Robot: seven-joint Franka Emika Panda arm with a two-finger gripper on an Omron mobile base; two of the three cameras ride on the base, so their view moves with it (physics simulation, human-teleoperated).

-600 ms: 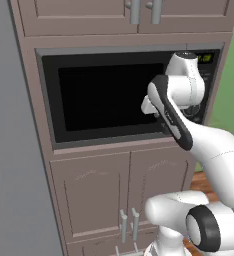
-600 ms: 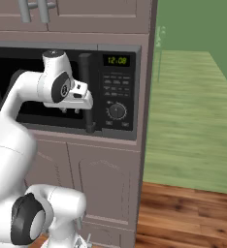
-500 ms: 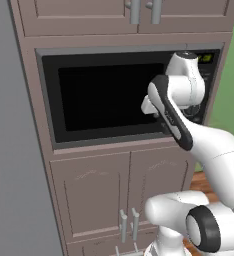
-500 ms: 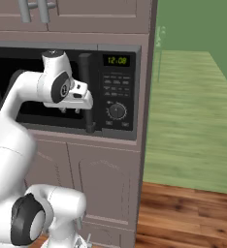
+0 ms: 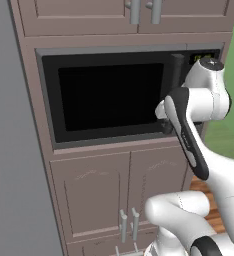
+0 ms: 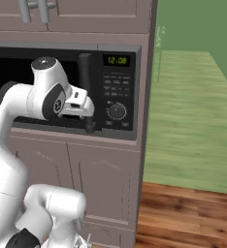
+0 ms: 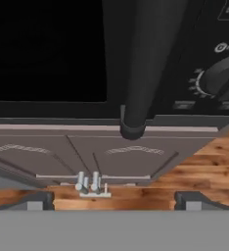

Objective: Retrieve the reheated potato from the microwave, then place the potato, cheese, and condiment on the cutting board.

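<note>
The microwave (image 5: 109, 97) is built into the cabinet wall, and its black glass door is shut. Its dark bar handle (image 6: 85, 77) runs upright beside the keypad panel (image 6: 116, 94). My gripper (image 6: 85, 115) is open at the handle's lower end. In the hand view the handle (image 7: 141, 63) stands just ahead of my gripper (image 7: 115, 201), not yet between its spread fingertips (image 7: 35, 201). My forearm covers the handle's lower part (image 5: 177, 75) in the left base view. The potato, cheese, condiment and cutting board are out of view.
Lower cabinet doors (image 5: 124, 195) with small metal pulls (image 7: 89, 182) sit under the microwave, and upper cabinets (image 5: 139, 12) above it. A round knob (image 6: 117, 111) sits on the keypad. Wooden floor (image 6: 183, 213) and a green wall (image 6: 193, 72) lie to the right.
My hand has edged slightly lower and closer to the handle. The microwave door stays shut.
</note>
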